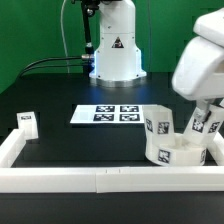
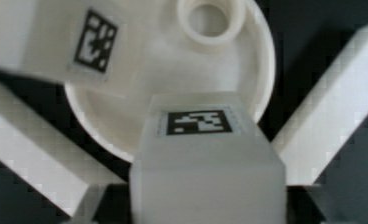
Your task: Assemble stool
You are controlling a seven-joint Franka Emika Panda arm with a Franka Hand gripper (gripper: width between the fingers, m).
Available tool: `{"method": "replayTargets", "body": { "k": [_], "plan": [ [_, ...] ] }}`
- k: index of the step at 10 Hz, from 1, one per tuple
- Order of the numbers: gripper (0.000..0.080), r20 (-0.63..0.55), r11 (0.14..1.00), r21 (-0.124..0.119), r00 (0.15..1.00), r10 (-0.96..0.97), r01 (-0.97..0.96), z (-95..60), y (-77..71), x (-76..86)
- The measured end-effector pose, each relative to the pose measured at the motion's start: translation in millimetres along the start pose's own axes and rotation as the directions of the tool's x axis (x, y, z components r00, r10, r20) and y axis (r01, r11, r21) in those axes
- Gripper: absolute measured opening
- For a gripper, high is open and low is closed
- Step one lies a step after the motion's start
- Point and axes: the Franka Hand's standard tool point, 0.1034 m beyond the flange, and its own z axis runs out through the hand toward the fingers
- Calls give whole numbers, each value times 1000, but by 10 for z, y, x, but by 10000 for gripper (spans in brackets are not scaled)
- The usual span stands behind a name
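Observation:
The round white seat disc (image 1: 176,153) lies at the exterior view's right, close to the white border rail (image 1: 100,178). One tagged leg (image 1: 158,126) stands on its left side. My gripper (image 1: 204,118) is shut on a second tagged leg (image 1: 203,127) and holds it upright at the seat's right rim. In the wrist view the held leg (image 2: 206,150) runs out from my gripper (image 2: 207,198) to the seat disc (image 2: 163,95). The other leg (image 2: 83,45) shows across the disc. A hole (image 2: 211,20) in the seat lies beyond the held leg's end.
The marker board (image 1: 108,115) lies mid-table in front of the robot base (image 1: 116,60). A third loose leg (image 1: 26,122) stands at the exterior view's left by the rail. White rail strips (image 2: 21,150) flank the seat in the wrist view.

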Motion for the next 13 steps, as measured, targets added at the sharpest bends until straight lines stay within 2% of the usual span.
{"method": "replayTargets", "body": {
  "k": [1,4,5,6,7,8,9,13],
  "plan": [
    [333,-1,999,2,999,33,-33,13,59,-12],
    [334,-1,967,3,967,255,-255,19,49,-10],
    [334,-19,939,16,939,343,-343,29,93,0],
    [334,-5,890,50,891,453,-453,40,119,-19],
    [334,21,832,94,837,547,-547,66,153,-32],
    [334,44,770,119,778,627,-627,98,175,-35],
    [334,50,734,131,744,666,-666,99,198,-30],
    [334,77,505,118,515,854,-855,105,219,-23]
  ]
}}
